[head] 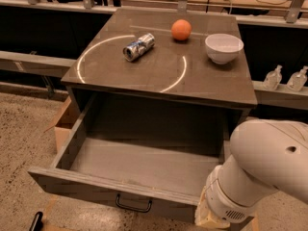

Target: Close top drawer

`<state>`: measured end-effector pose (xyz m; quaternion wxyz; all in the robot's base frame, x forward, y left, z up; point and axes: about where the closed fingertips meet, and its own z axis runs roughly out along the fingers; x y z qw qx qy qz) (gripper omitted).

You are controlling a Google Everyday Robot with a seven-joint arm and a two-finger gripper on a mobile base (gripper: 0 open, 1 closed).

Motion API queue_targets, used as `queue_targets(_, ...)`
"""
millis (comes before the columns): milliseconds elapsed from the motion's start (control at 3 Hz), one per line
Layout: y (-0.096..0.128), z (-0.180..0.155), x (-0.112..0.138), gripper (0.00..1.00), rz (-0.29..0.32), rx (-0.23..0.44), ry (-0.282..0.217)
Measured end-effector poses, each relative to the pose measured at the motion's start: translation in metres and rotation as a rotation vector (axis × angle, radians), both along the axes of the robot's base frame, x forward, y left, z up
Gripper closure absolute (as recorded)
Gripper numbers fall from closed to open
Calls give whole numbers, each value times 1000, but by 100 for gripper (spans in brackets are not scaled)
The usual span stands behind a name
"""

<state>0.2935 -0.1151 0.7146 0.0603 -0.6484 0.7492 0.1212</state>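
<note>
The top drawer is pulled far out of the grey-brown cabinet and is empty inside. Its flat front faces me, with a small black handle at its centre. My white arm comes in from the right. Its wrist ends at the drawer front's right end, near the bottom edge of the view. The gripper is at that corner, mostly hidden below the wrist and just inside the frame edge.
On the cabinet top lie a crushed can, an orange and a white bowl. A cardboard box stands on the floor left of the cabinet. Two small bottles stand on a ledge at the right.
</note>
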Motion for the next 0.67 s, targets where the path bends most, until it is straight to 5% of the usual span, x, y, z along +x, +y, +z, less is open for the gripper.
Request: queue_targets(667,4,-18,-5,100,37,13,-29)
